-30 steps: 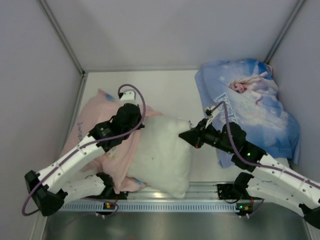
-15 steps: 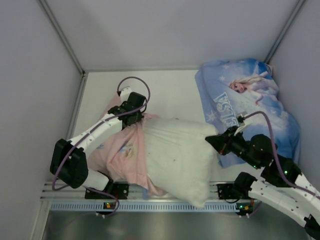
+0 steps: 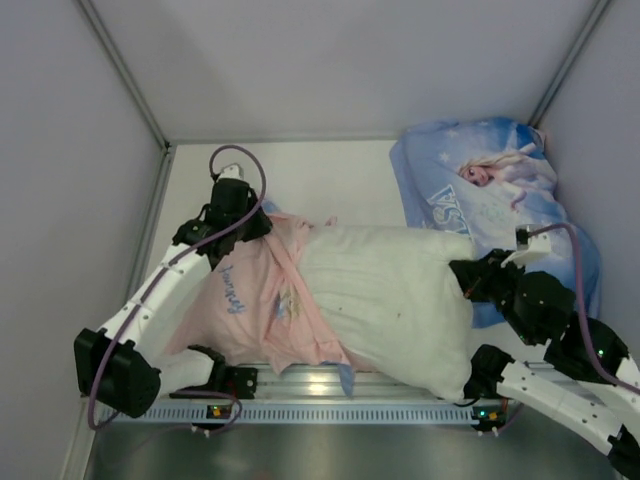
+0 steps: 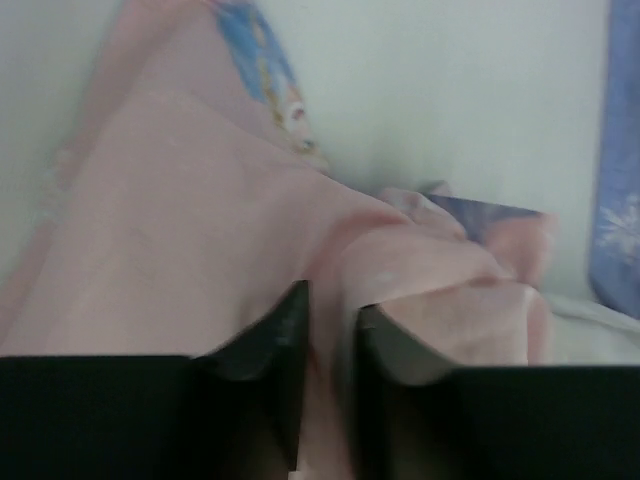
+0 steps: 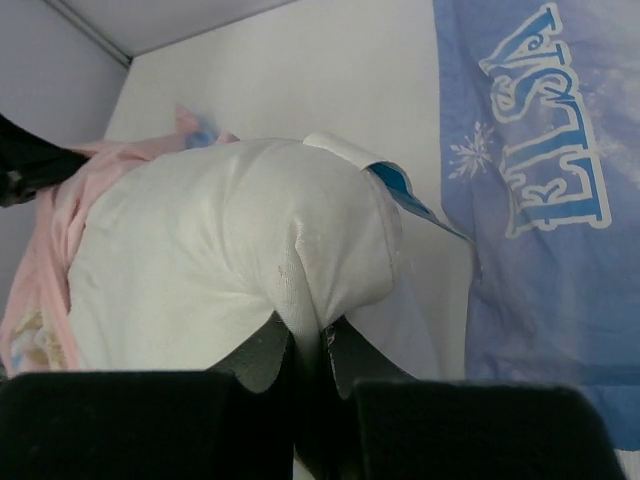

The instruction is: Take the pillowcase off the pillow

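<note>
The pillow (image 3: pixel 395 300) lies across the middle of the white table (image 3: pixel 330 180), long side running left to right, plump and bare white over most of its length. Its near edge bulges onto the metal rail (image 3: pixel 300 385) where the arms are bolted. The pillowcase (image 3: pixel 250 305) is bunched at the pillow's left end, pale pink face outward with some faint lettering on it. It overlaps that left end in loose folds, and a scrap of its blue print peeks out at the near edge.

The left gripper (image 3: pixel 232 212) sits at the far-left corner of the pink fabric. Seen from its wrist, the left gripper (image 4: pixel 330 330) is opening at a ridge of the pillowcase (image 4: pixel 170 230), and the two dark fingers (image 4: pixel 275 340) stand a little apart with cloth between them.

The right gripper (image 3: pixel 468 277) is at the pillow's right end. Its own camera shows the right gripper (image 5: pixel 308 345) clenched on a fold of the pillow (image 5: pixel 220 240), the white cover puckered up between the tips. The pink pillowcase (image 5: pixel 45 250) is at the far-left side of that view.

To the right, a second pillow (image 3: pixel 500 200) clad in blue Elsa print leans in the far-right corner, just beside the white pillow's right end.
</note>
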Robot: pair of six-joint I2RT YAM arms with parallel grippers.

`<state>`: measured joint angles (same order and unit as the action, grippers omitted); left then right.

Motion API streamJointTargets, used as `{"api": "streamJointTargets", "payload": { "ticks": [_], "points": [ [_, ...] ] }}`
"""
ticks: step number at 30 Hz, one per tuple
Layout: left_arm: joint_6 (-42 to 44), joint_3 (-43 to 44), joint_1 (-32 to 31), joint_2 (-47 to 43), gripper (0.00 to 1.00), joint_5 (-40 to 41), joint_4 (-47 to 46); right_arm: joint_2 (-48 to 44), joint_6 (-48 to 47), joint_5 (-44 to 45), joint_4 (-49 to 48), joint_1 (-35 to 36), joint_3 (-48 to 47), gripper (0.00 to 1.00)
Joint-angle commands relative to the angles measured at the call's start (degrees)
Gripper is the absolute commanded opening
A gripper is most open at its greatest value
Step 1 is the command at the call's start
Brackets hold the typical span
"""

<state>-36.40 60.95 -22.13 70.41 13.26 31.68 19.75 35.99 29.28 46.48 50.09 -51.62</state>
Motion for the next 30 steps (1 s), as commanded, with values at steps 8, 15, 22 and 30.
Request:
{"api": "streamJointTargets", "payload": {
  "ticks": [8,15,22,30],
  "points": [
    [3.36,-6.98,1.30,-20.21,0.99,-13.97,-0.86,17.68,4.62,9.31,-7.36,-0.95,0.47,0.00],
    [0.37,-8.64,1.21,-24.36,0.99,-12.99,5.49,26.92,1.37,7.03,-10.44,-5.42,-2.79,0.00],
    [-2.45,-18.41,1.30,-26.82,0.99,-18.79,4.44,31.13,-3.46,-20.02,-18.42,-26.34,-1.21,0.00],
    [-0.33,-17.27,1.30,-22.60,0.22,-22.93,3.91,35.88,-3.21,-34.98,-24.24,-35.49,-2.43,0.00]
  ]
}}
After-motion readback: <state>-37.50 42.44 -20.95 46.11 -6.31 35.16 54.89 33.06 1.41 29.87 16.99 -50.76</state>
